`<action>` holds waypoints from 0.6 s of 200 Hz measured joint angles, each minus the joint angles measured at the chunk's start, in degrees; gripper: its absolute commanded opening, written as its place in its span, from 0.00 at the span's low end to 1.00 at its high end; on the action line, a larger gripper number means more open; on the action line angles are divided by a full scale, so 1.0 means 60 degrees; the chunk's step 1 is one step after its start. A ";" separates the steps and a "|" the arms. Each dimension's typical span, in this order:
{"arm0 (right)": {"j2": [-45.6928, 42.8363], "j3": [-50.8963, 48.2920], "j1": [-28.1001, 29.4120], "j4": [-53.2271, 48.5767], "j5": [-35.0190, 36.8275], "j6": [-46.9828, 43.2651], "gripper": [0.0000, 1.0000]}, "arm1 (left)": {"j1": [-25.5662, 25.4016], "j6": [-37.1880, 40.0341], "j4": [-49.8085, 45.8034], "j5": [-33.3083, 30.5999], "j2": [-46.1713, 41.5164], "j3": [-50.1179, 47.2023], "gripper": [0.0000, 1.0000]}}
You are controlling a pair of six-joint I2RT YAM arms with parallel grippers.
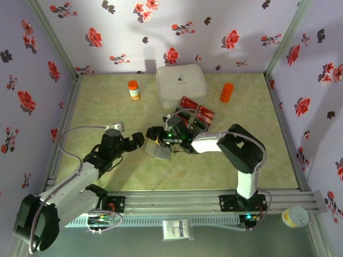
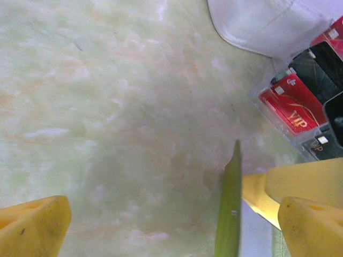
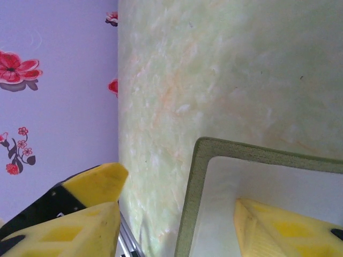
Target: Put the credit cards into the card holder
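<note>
The card holder [image 3: 257,171] is a small olive-green fold with an olive rim and a plain pale grey inside. It sits open on the counter [image 1: 107,107] near the middle, between the two grippers. In the left wrist view one flap stands upright, seen edge-on as a thin green strip. The right gripper [image 3: 181,187] straddles that flap with its jaws partly apart: one yellow finger [image 3: 278,230] lies on the pale inside, while the other is clear of the olive outer face, with bare counter between them. The left gripper [image 2: 174,217] stands wide and holds nothing, the green flap just inside its right finger. The credit cards [image 2: 293,104], glossy red ones marked VIP and dark ones, lie in a clear tray [image 2: 273,124] just beyond the holder, beside a white box [image 1: 181,84]. A small orange bottle [image 1: 133,90] and an orange cylinder [image 1: 227,92] stand at the back, well apart
</note>
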 measured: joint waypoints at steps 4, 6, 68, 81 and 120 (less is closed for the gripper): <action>0.0102 0.0051 0.0004 0.0029 0.0004 0.0015 0.58 | 0.0036 0.0000 -0.0058 0.0000 -0.0095 -0.0025 1.00; 0.0160 0.0080 0.0004 0.0051 0.0000 0.0044 0.58 | 0.0058 0.0004 -0.0095 0.0000 -0.0146 -0.0036 1.00; 0.0987 0.0251 0.0004 0.0612 -0.0004 0.0350 0.58 | 0.0127 0.0277 -0.1100 0.0109 -0.0379 -0.0087 0.99; 0.0991 0.0248 0.0004 0.0714 -0.0011 0.0408 0.58 | 0.0127 0.0342 -0.1093 0.0189 -0.0073 -0.0087 0.99; 0.0991 0.0164 -0.0018 0.0973 -0.0109 0.0423 0.58 | -0.0015 0.0616 -0.0929 0.0346 0.1140 -0.0087 0.99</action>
